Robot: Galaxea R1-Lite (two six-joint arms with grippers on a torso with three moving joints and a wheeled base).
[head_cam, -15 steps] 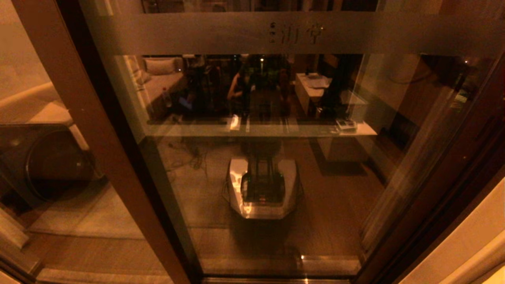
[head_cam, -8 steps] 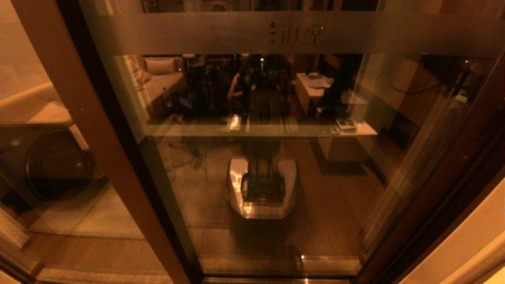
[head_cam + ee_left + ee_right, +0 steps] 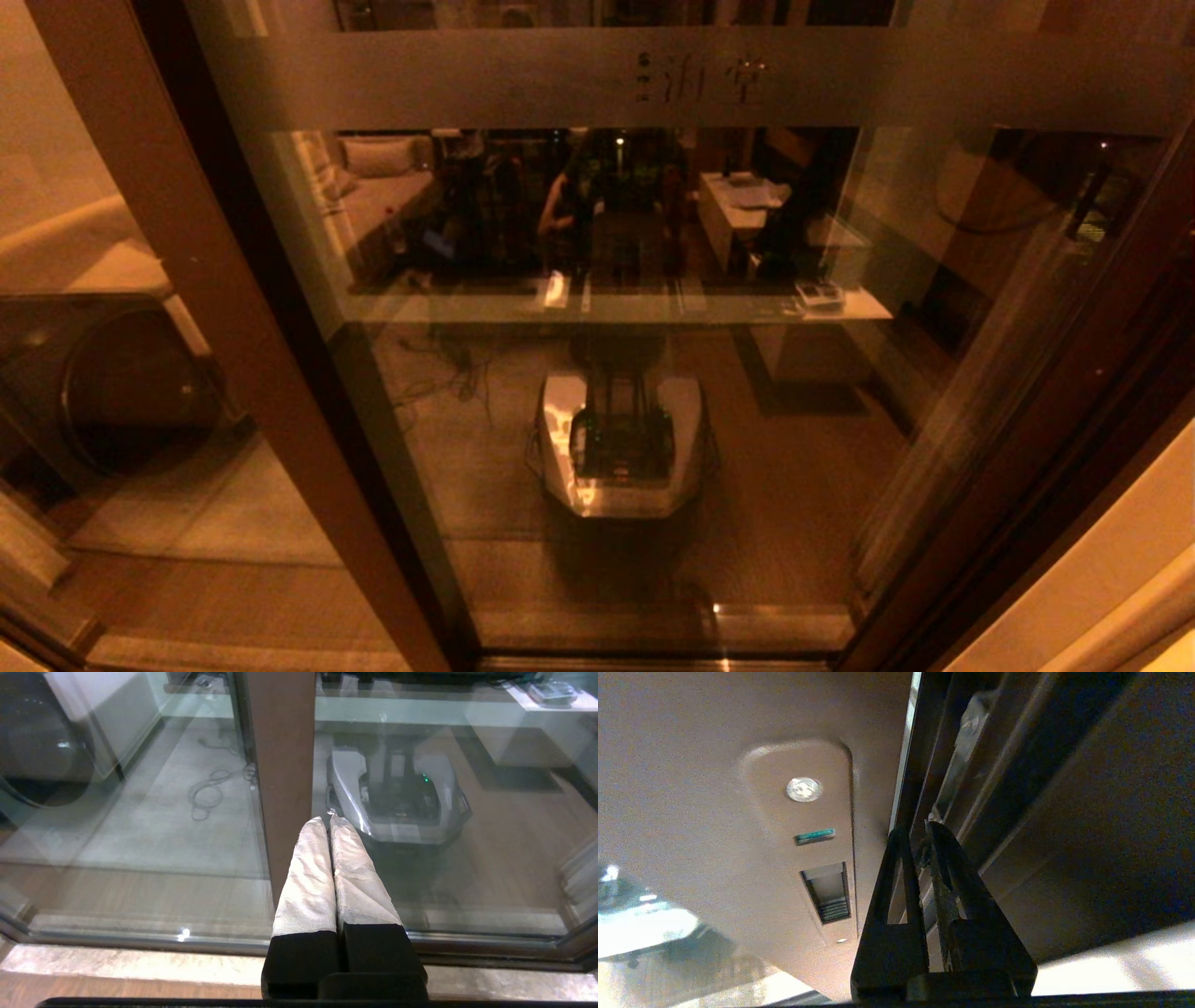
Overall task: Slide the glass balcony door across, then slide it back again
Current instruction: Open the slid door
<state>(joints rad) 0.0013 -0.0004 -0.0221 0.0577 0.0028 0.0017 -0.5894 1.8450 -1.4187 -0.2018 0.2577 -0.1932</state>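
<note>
I see dim amber light, a round-fronted dark washing machine (image 3: 121,383) at nine o'clock on the pale grey balcony floor (image 3: 233,504), and cream wall (image 3: 1111,579) at four o'clock.

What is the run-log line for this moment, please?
left gripper: shut, by lighter brown post | right gripper: shut, at dark-framed glass balcony door edge

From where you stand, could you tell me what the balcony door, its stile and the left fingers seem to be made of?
The door looks like clear glass: it mirrors the room, and a frosted band crosses its top. Its stile seems to be brown painted metal, matte and smooth, though that is uncertain. The left fingers are black, shut, and wrapped in wrinkled whitish tape or fabric.
</note>
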